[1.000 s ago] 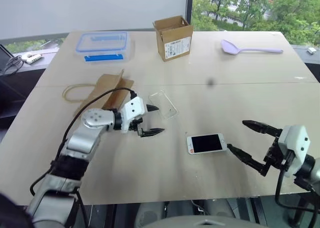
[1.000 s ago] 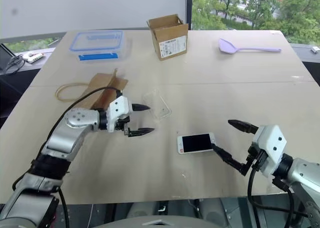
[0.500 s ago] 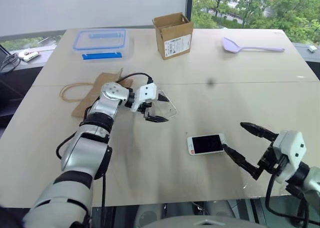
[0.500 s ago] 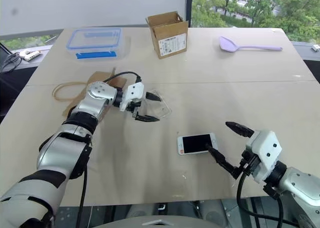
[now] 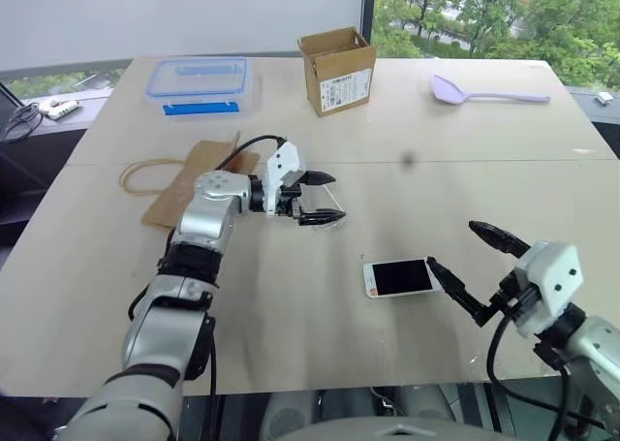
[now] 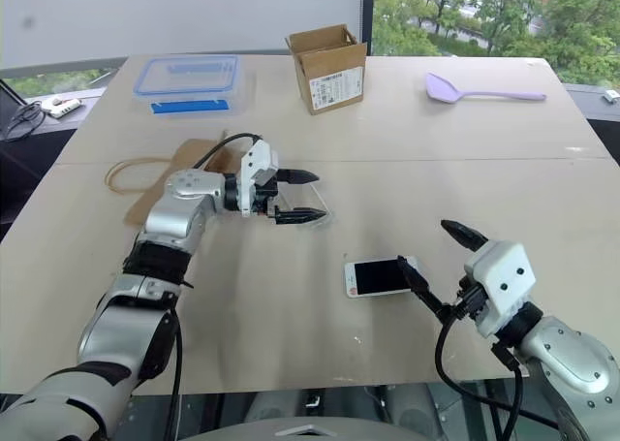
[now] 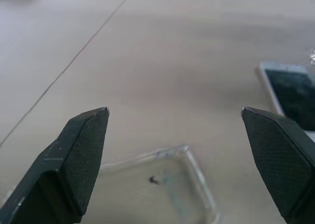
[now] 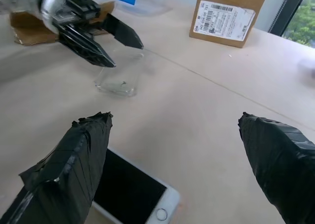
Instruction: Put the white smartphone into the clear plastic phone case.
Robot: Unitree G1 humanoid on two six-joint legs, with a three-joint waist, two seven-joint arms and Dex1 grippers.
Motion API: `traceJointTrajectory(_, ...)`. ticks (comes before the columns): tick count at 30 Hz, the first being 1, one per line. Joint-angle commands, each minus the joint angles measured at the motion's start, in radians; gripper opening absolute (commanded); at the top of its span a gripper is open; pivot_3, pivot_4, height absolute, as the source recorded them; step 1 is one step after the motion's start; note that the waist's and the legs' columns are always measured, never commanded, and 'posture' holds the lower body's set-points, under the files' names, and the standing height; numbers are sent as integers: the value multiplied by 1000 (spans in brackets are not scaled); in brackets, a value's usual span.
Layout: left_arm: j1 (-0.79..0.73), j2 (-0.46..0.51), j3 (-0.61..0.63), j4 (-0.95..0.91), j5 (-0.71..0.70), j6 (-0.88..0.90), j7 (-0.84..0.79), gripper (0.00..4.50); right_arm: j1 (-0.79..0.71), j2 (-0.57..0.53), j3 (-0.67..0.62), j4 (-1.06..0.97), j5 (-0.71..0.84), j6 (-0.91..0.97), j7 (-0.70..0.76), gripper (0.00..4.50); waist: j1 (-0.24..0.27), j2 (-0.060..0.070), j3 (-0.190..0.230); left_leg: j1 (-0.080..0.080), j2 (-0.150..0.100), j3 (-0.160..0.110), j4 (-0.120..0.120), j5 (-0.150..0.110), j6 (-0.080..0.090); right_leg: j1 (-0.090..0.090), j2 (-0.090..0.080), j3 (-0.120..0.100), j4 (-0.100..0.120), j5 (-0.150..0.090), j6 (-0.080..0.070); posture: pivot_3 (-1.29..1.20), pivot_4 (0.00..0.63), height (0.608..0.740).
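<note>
The white smartphone point(image 5: 399, 277) lies flat, screen up, near the table's front middle. The clear plastic phone case point(image 8: 118, 79) lies on the table to its left and farther back. My left gripper point(image 5: 332, 199) is open and points right, its two fingers astride the near end of the case point(image 7: 162, 189) without closing on it. My right gripper point(image 5: 452, 244) hovers open just right of the smartphone point(image 8: 133, 194), one fingertip close to the phone's right end, with nothing between its fingers.
A brown paper bag point(image 5: 189, 179) with a rope handle lies behind my left arm. A cardboard box point(image 5: 337, 70), a clear food box with a blue-rimmed lid point(image 5: 199, 82) and a purple spoon point(image 5: 484, 93) sit along the back of the table.
My left gripper has swung right and slightly up, from beside the case to astride it. The right gripper has turned a little toward the smartphone.
</note>
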Motion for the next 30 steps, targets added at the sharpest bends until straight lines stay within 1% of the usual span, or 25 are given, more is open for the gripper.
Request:
traceJointTrajectory(1, 69, 20, 41, -210, -64, 126, 68, 4446, -46, 3, -5, 22, 8, 14, -15, 4500, 0, 0, 0, 0, 0, 0, 0, 0, 0, 0, 0, 0, 0, 0, 0, 0, 150, 740)
traceJointTrajectory(3, 104, 25, 49, -272, -79, 170, 100, 4446, -51, -3, -2, 47, 1, 12, -3, 4500, 4, 0, 0, 0, 0, 0, 0, 0, 0, 0, 0, 0, 0, 0, 0, 0, 150, 740)
traceJointTrajectory(5, 147, 32, 60, -332, -92, 213, 137, 4446, -87, -10, -3, 72, 1, 19, -1, 4500, 4, 0, 0, 0, 0, -1, 0, 0, 0, 0, 0, 1, 0, 0, 0, 0, 150, 740)
traceJointTrajectory(7, 175, 39, 60, -368, -91, 222, 159, 4446, -112, -6, -11, 81, 28, 36, -2, 4500, 3, 1, 0, 0, 0, -1, 0, 0, 0, 0, 0, 1, 0, 0, 0, 0, 150, 740)
traceJointTrajectory(9, 191, 47, 64, -382, -90, 225, 180, 4446, -114, -16, 7, 108, 1, 16, 15, 4500, 3, 1, 0, 0, 0, 0, 0, 0, 0, 0, 0, 1, 0, 0, 0, 0, 150, 740)
traceJointTrajectory(11, 195, 58, 66, -384, -89, 227, 189, 4446, -113, -28, 23, 114, -24, 3, 29, 4500, 4, 1, 0, 0, 0, -1, 0, 0, 0, 0, 0, 1, 0, 0, 0, 0, 150, 740)
traceJointTrajectory(14, 196, 84, 50, -376, -82, 208, 172, 4446, -108, -20, 11, 101, 21, 19, 44, 4500, 3, 1, 0, 0, 0, -1, 0, 0, 0, 0, 0, 0, 0, 0, 0, 0, 150, 740)
traceJointTrajectory(18, 188, 107, 49, -339, -82, 182, 152, 4446, -93, -49, 33, 116, -3, -16, 97, 4500, 3, 1, 0, 0, -1, 0, 0, 0, 0, 0, 0, 0, 0, 0, 0, 0, 150, 740)
traceJointTrajectory(21, 191, 117, 41, -336, -79, 173, 146, 4446, -105, -29, 23, 101, 4, 3, 66, 4500, 3, 1, 0, 0, -1, 0, 0, 0, 0, 0, 0, 0, 0, 0, 0, 0, 150, 740)
traceJointTrajectory(25, 211, 124, 43, -341, -80, 169, 148, 4446, -78, -36, 52, 105, -32, -14, 78, 4500, 3, 1, 0, 0, -1, 0, 0, 0, 0, 0, 0, 0, 0, 0, 0, 0, 150, 740)
traceJointTrajectory(27, 227, 137, 37, -348, -73, 161, 141, 4446, -77, -26, 48, 91, -17, 5, 64, 4500, 3, 1, 0, 0, -1, 0, 0, 0, 0, 0, 0, 0, 0, 0, 0, 0, 150, 740)
traceJointTrajectory(30, 238, 149, 34, -351, -71, 157, 138, 4446, -76, -40, 46, 98, -8, 9, 85, 4500, 1, 1, 0, 1, 0, 0, 0, 0, 0, 0, 0, 1, 0, 0, 0, 0, 150, 740)
